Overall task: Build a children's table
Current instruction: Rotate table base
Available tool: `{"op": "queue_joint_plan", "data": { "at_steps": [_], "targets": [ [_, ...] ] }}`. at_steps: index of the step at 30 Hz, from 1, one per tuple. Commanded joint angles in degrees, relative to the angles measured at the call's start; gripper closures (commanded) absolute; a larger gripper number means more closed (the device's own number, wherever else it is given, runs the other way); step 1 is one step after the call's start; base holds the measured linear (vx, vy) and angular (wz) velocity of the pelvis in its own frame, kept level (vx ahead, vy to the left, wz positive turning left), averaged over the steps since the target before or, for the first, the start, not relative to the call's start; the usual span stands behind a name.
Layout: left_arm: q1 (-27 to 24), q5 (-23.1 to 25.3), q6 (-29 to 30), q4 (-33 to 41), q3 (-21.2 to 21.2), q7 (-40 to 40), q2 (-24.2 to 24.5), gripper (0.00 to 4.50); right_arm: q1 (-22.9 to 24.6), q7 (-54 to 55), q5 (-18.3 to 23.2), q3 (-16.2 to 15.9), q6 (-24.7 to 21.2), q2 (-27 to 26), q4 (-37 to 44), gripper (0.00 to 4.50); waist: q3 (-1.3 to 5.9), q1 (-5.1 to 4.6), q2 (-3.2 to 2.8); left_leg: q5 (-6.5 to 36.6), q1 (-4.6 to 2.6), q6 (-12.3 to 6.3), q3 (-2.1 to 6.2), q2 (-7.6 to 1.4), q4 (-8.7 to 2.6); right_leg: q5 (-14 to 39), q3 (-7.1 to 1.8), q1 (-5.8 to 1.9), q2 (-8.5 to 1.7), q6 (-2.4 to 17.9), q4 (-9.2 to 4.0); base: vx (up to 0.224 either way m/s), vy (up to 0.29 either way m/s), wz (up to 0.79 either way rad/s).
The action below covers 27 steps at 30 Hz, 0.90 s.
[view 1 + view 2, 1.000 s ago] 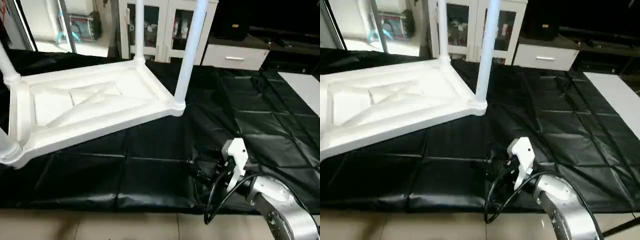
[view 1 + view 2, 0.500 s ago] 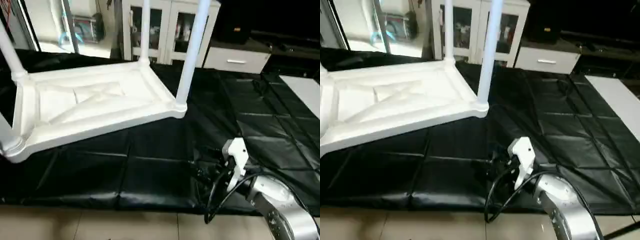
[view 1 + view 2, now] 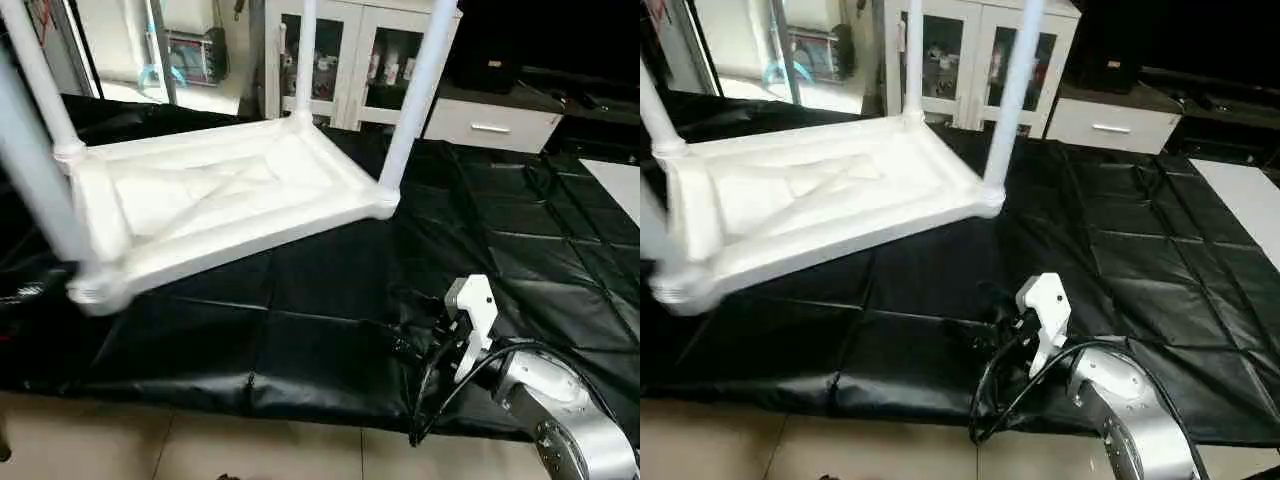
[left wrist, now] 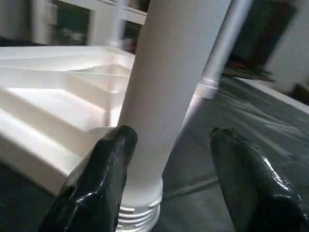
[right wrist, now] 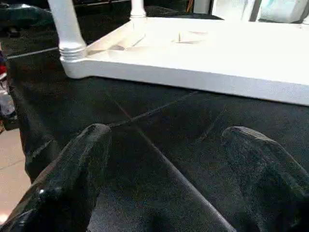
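Table point(image 3: 220, 200) lies upside down on the black mat point(image 3: 330, 330), top flat, ribbed underside up. Long axis runs roughly 8 to 2 o'clock. Four legs point(image 3: 418, 95) stand upright in the corner sockets. Left gripper point(image 4: 166, 181) straddles the nearest leg point(image 4: 169, 92), one finger touching. Right gripper point(image 5: 164, 179) at 5 o'clock, jaws wide, empty, low over the mat.

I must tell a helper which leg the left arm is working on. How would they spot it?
Find the upturned white tabletop on the black mat, its four legs pointing up. The one meant is the leg at the corner nearest the robot's left side, the only one with the left pincer around it.
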<state>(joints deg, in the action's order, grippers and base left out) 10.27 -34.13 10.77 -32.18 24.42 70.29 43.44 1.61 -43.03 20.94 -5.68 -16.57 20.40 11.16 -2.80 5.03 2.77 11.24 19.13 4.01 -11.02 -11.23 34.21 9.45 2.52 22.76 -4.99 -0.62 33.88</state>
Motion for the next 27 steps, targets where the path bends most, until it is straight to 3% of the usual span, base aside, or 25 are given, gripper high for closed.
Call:
{"op": "queue_joint_plan", "data": {
  "at_steps": [1,3,5,6,7,8,10,12,14,16,18,20,21,22,24,27],
  "targets": [
    [0.7,-1.2,1.4,4.9,-2.6,1.1,-0.7,1.62,-0.4,-0.2,0.3,0.7,0.7,0.6,0.3,0.52,1.67,-0.8,-2.06,36.5,-1.71,4.11,2.09,-2.02,-6.29,35.0,-1.79,0.57,-2.85,4.9,-6.02,0.0,0.0,0.0],
    [-0.1,-1.7,2.7,9.9,-4.9,1.0,-2.3,1.62,-0.4,-0.3,0.4,0.8,0.6,0.6,0.3,0.52,1.68,-0.94,-1.93,36.4,-1.52,3.95,2.17,-1.92,-6.25,35.9,-1.67,0.43,-2.86,4.4,-6.13,0.0,0.0,0.0],
    [-0.2,-2.4,4.4,14.9,-7.7,0.6,-4.3,1.62,-0.5,-0.4,0.4,0.7,0.6,0.6,0.2,0.52,1.64,-1.13,-1.37,35.9,-1.24,3.86,2.24,-2.06,-6.36,36.5,-1.59,0.26,-2.88,4.1,-6.08,0.0,0.0,0.0],
    [-0.2,-2.6,5.0,16.3,-8.5,0.7,-4.9,1.62,-0.5,-0.5,0.4,0.7,0.6,0.7,0.1,0.52,1.69,-1.05,-1.6,35.9,-1.57,3.83,2.14,-2.04,-6.21,36.4,-1.66,0.55,-2.9,4.2,-6.21,0.0,0.0,0.0],
    [-0.2,-2.6,5.7,18.4,-9.8,0.3,-6.0,1.62,-0.5,-0.5,0.3,0.5,0.6,0.6,0.0,0.52,1.68,-1.1,-1.46,35.5,-1.4,3.59,2.08,-1.87,-6.15,36.3,-1.65,0.53,-2.79,4.1,-6.27,0.0,0.0,0.0],
    [0.1,-2.7,6.3,21.4,-12.2,-0.3,-7.9,1.62,-0.7,-0.6,0.3,0.4,0.6,0.6,-0.1,0.52,1.78,-1.19,-1.36,34.9,-1.13,3.72,2.2,-2.07,-6.32,35.5,-1.65,0.13,-2.9,4.2,-6.01,0.0,0.0,0.0],
    [1.1,-2.4,7.8,26.8,-17.3,-2.1,-12.6,1.62,-1.2,-0.7,0.2,0.2,0.6,0.5,-0.3,0.52,1.92,-1.19,-1.17,33.7,-1.08,3.55,1.98,-2.09,-6.27,33.8,-1.74,0.16,-2.83,4.5,-5.98,0.0,0.0,0.0],
    [1.6,-1.6,8.0,28.2,-19.6,-2.7,-14.6,1.62,-1.3,-0.7,0.2,0.1,0.6,0.5,-0.5,0.52,2.03,-1.19,-1.06,32.3,-0.9,3.32,1.8,-1.98,-6.14,32.0,-1.83,0.14,-2.68,4.9,-5.83,0.0,0.0,0.0],
    [2.9,-0.2,8.0,29.5,-22.7,-4.4,-17.9,1.62,-1.6,-0.8,0.3,0.1,0.6,0.5,-0.6,0.52,2.58,-1.49,-0.96,28.3,-0.1,3.02,1.73,-2.02,-6.22,27.0,-2.01,-0.61,-2.65,5.6,-5.17,0.0,0.0,0.0],
    [4.3,0.5,8.4,29.8,-25.0,-5.7,-20.3,1.62,-1.7,-0.9,0.3,0.2,0.6,0.6,-0.7,0.52,2.79,-1.77,-0.62,25.4,0.34,2.57,1.45,-1.87,-5.87,23.1,-2.07,-0.78,-2.51,6.6,-4.8,0.0,0.0,0.0],
    [5.5,1.6,8.4,29.6,-26.8,-6.5,-22.3,1.62,-1.8,-0.9,0.3,0.2,0.6,0.6,-0.7,0.52,2.82,-2.19,-0.34,23.0,0.99,1.74,1.34,-1.75,-5.84,22.0,-2.04,-1.25,-2.45,6.8,-4.56,0.0,0.0,0.0],
    [7.1,3.8,7.7,28.7,-29.4,-7.9,-25.2,1.62,-1.7,-0.9,0.2,0.1,0.6,0.7,-0.6,0.52,2.95,-2.48,-0.45,21.2,0.71,1.23,1.07,-1.82,-5.42,20.8,-2.18,-1.03,-2.51,7.5,-4.61,0.0,0.0,0.0],
    [7.4,4.2,7.7,28.5,-29.9,-8.0,-25.6,1.62,-1.7,-0.9,0.1,0.1,0.6,0.8,-0.5,0.52,2.96,-2.48,-0.85,20.8,0.71,1.19,1.11,-1.81,-5.39,19.9,-2.19,-1.07,-2.48,7.8,-4.52,0.0,0.0,0.0],
    [7.7,4.3,7.8,28.5,-30.5,-8.1,-25.7,1.62,-1.5,-0.9,0.1,0.1,0.6,0.9,-0.4,0.52,3.21,-2.59,-0.42,18.4,0.96,0.56,0.96,-1.72,-5.24,16.7,-2.17,-1.5,-2.36,8.6,-4.19,0.0,0.0,0.0],
    [7.5,3.5,8.9,29.6,-30.9,-7.2,-24.8,1.62,-1.3,-0.7,0.2,0.5,0.5,1.1,0.0,0.52,3.35,-2.85,-0.57,16.1,1.13,-0.04,0.88,-1.65,-5.13,13.7,-2.11,-1.78,-2.24,9.5,-3.83,0.0,0.0,0.0],
    [6.5,2.8,10.1,31.0,-31.0,-5.6,-22.9,1.62,-1.1,-0.7,0.3,0.8,0.6,1.2,0.1,0.52,3.35,-2.93,-0.63,14.9,1.09,-0.78,0.73,-1.58,-4.93,13.3,-2.12,-1.81,-2.21,10.0,-3.73,0.0,0.0,0.0]
  ]
}}
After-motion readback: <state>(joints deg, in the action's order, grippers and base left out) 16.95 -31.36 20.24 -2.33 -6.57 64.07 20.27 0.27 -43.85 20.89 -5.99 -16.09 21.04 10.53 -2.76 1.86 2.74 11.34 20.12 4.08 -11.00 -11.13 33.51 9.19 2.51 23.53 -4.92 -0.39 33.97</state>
